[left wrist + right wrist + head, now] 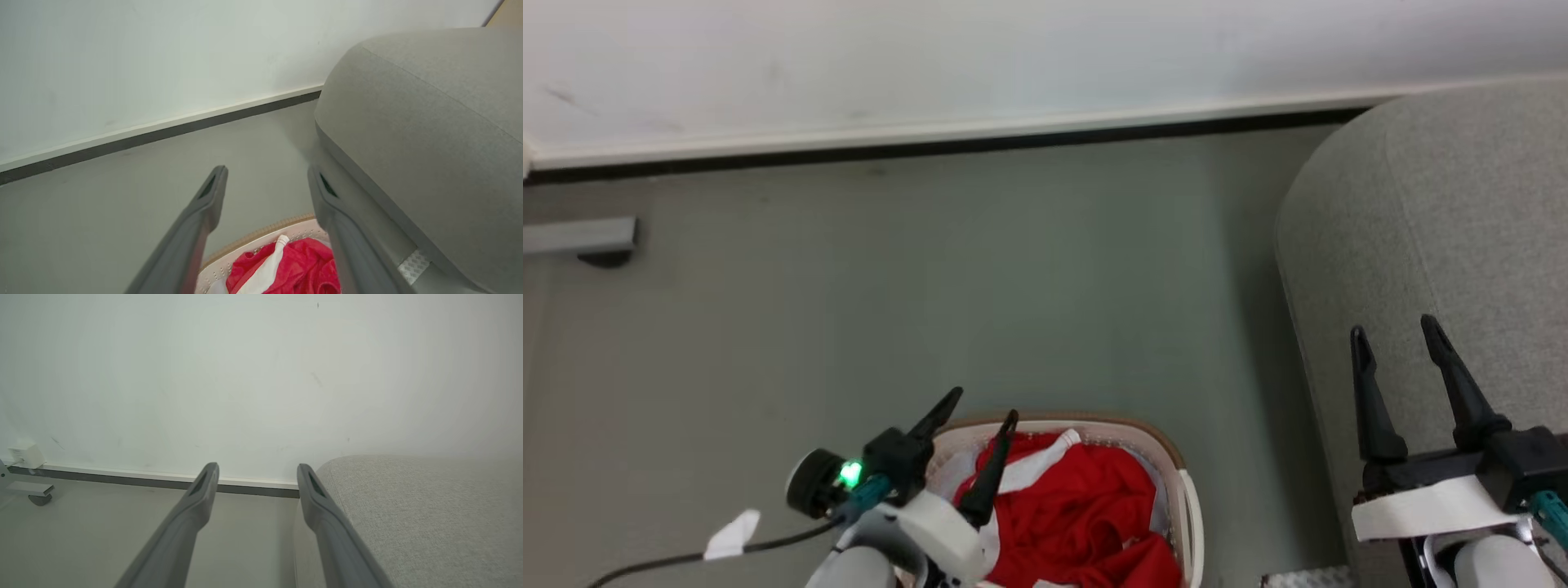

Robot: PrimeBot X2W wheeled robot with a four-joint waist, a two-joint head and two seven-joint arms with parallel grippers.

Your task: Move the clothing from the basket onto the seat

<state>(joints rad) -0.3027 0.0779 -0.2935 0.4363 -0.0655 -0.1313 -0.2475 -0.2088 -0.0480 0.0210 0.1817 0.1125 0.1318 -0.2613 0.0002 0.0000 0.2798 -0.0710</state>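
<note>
At the left gripper (982, 407): spread wide, holding nothing, poised above the left edge of the basket (1172, 453). At the right gripper (1394, 328): likewise apart and empty, over the seat (1445, 204), well apart from the basket. Heaped inside the basket: the clothing (1086, 506), red with white bands. Probably light, limp, apt to drape and catch on the rim. Best to pinch a raised fold near the middle of the heap rather than the loose white strip, then lift high enough to clear the rim.
</note>
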